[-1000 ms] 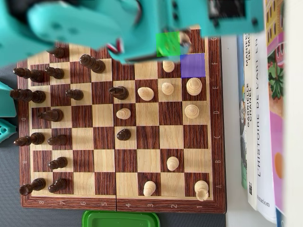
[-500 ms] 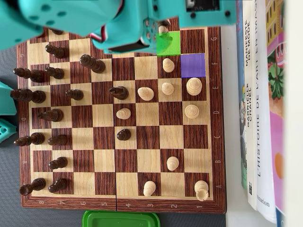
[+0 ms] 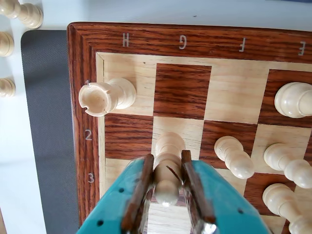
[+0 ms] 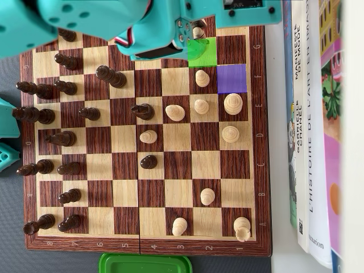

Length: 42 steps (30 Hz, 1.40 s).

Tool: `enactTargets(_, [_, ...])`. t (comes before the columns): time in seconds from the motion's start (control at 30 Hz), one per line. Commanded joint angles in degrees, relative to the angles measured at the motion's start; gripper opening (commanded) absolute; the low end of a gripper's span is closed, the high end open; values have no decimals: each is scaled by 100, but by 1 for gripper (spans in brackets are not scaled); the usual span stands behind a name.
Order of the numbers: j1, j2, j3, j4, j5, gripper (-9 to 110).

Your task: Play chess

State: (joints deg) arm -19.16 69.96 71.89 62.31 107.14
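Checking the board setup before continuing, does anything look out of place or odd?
Yes: two squares carry coloured tints, green under the tool and purple diagonally beside it. No piece has toppled.

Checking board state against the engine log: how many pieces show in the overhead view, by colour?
Dark pieces: 15
Light pieces: 10, counting the light piece clamped in the gripper
Total: 25
The arm covers the top row in that view, so more may sit under it.
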Motion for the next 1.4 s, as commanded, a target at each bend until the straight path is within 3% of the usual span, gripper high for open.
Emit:
enactTargets(0.0, [-26, 299, -9, -62, 53, 7])
enactTargets(1.37, [70, -88, -185, -105, -9, 7])
